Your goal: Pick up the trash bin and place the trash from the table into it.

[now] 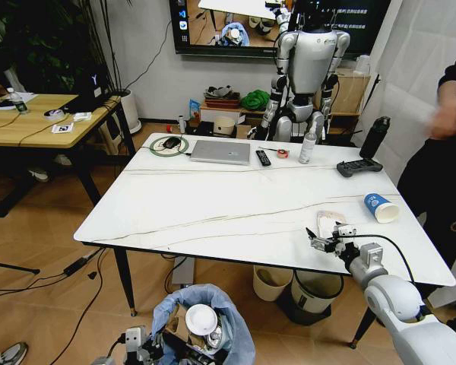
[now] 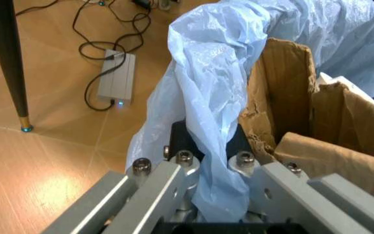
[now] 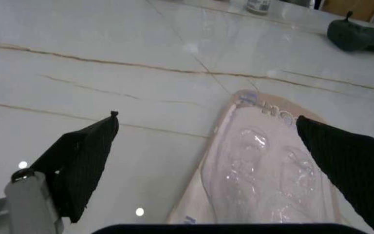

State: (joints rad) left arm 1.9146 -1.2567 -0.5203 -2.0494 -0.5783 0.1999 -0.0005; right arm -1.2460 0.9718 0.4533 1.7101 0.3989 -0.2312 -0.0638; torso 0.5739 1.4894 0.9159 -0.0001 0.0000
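So the trash bin [image 1: 205,323] sits bottom centre of the head view, below the table [image 1: 235,205] edge, with my left jaws [image 2: 213,195] pinched on its light-blue bag rim. Torn cardboard [image 2: 304,126] and a white disc [image 1: 201,319] are inside already. Lower right, my right jaws [image 3: 206,161] are spread wide just over the clear plastic package [image 3: 265,175] lying flat on the table, not touching it. Blue paper cup [image 1: 381,207] lies tipped over near the right edge.
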